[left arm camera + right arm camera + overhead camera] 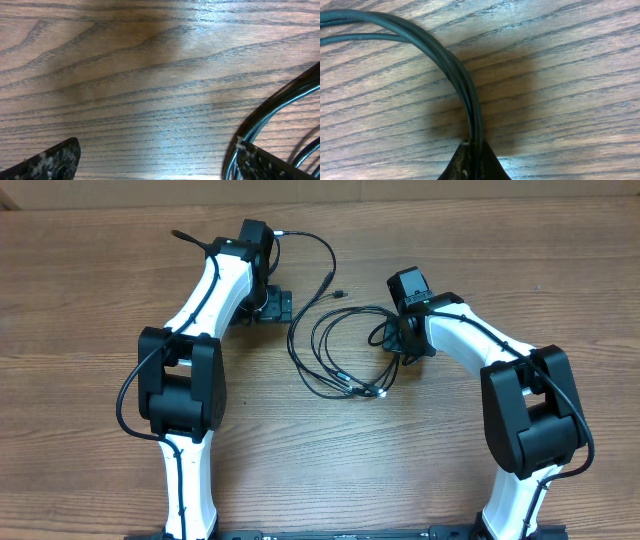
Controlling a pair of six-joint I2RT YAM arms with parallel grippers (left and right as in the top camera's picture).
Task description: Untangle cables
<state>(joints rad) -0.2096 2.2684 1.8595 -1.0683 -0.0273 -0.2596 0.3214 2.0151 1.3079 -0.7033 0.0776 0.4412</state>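
The cables [340, 352] are thin black cords lying in overlapping loops at the table's middle, with silver plug tips [372, 391] at the near side. One strand [322, 248] arcs back toward the left arm. My right gripper [393, 340] sits at the loops' right edge. In the right wrist view it is shut [475, 161] on two black strands [468, 92] that curve off to the upper left. My left gripper [277, 306] stands at the loops' left side, open [160, 162]. Cable strands pass between its fingers, just inside its right finger [267, 165].
Both white arms reach in from the near edge, left arm [190, 380] and right arm [525, 405], each with thicker black wires along it. The wooden table's far edge [450, 202] runs along the top of the overhead view.
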